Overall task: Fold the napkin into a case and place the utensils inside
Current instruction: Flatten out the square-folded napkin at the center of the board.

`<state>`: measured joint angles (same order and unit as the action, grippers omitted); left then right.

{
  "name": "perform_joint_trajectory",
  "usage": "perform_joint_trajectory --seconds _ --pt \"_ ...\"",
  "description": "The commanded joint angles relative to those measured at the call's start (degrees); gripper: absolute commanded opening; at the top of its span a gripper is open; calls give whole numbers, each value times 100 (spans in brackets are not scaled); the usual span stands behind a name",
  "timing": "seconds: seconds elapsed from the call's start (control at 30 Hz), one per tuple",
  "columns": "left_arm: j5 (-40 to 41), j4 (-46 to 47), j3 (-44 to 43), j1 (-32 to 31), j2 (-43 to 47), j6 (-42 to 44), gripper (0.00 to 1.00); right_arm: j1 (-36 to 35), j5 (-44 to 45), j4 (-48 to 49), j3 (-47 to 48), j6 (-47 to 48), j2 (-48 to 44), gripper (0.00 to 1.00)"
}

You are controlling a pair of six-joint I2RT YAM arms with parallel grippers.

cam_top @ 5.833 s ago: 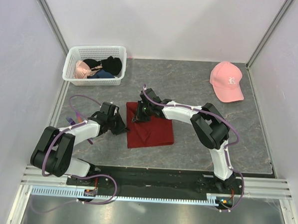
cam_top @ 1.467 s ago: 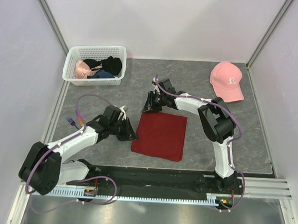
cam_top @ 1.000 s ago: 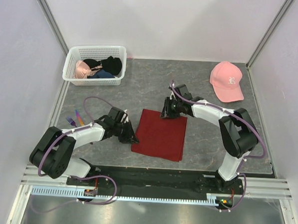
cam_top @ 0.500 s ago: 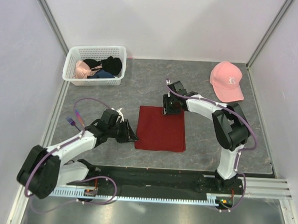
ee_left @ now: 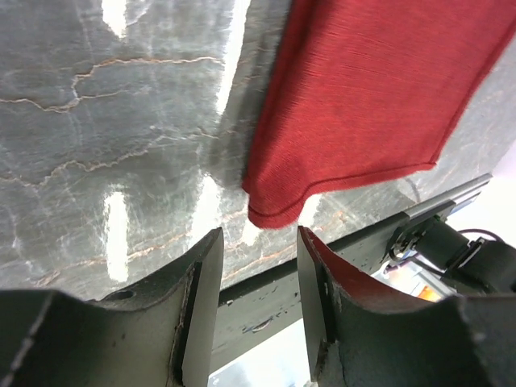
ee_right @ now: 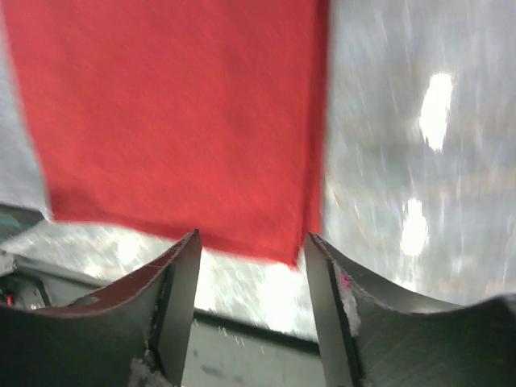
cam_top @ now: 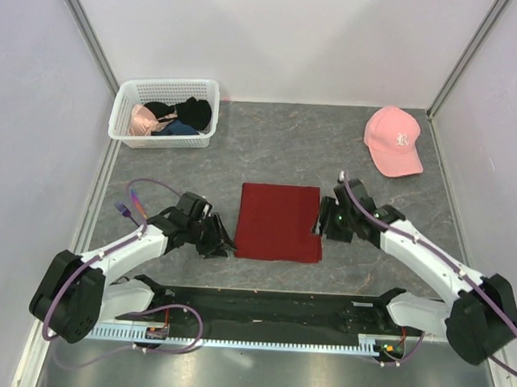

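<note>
Your left tool [cam_top: 218, 242] is a little way open and holds nothing. It is just beside the near left corner of the napkin [cam_top: 277, 220]. Your right tool [cam_top: 325, 223] is open too and holds nothing. From above it hides part of the napkin's right edge. The napkin lies flat on the surface [cam_top: 270, 142]. The right wrist view is blurry. Back and left of the napkin, the basket [cam_top: 167, 82] holds black and pink clothes [cam_top: 171, 115].

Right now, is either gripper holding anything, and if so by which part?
Nothing is held. The left gripper and right gripper are both open, at opposite sides of the dark red napkin without gripping it.
</note>
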<state>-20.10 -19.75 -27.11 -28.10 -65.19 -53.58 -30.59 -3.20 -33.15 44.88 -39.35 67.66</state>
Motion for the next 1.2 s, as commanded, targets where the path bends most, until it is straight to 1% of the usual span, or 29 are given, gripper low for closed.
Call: perform_joint_trajectory --seconds 0.0,0.1,0.17,0.2,0.27,0.43,0.6,0.7,0.93,1.17 --pt "-293 628 135 -12 -187 -407 49 -9 -383 -52 -926 -942 -499 59" --pt "-319 866 189 -12 -327 -469 49 -17 -497 185 -1315 -1214 -683 57" --pt "-319 920 180 -12 -424 -434 47 -9 -419 343 -1455 -1399 -902 57" --pt "-319 955 206 -12 -494 -425 47 -17 -401 379 -1578 -1626 -964 56" --pt "-346 1087 241 -12 -547 -434 43 -9 -470 650 -1806 -1820 -1096 56" --pt "-372 1298 373 -12 -670 -460 36 -9 -690 1371 -2168 -2357 -1018 55" --pt "-381 1351 408 -12 -662 -451 31 -17 -717 1513 -2326 -2533 -991 50" --pt "-372 1395 444 -12 -618 -443 27 -17 -699 1618 -2396 -2595 -1000 49" --pt "-433 1412 549 -12 -556 -460 27 -17 -664 1803 -2484 -2692 -939 41" --pt "-460 1412 584 -12 -460 -478 27 -17 -647 1935 -2581 -2727 -860 39"
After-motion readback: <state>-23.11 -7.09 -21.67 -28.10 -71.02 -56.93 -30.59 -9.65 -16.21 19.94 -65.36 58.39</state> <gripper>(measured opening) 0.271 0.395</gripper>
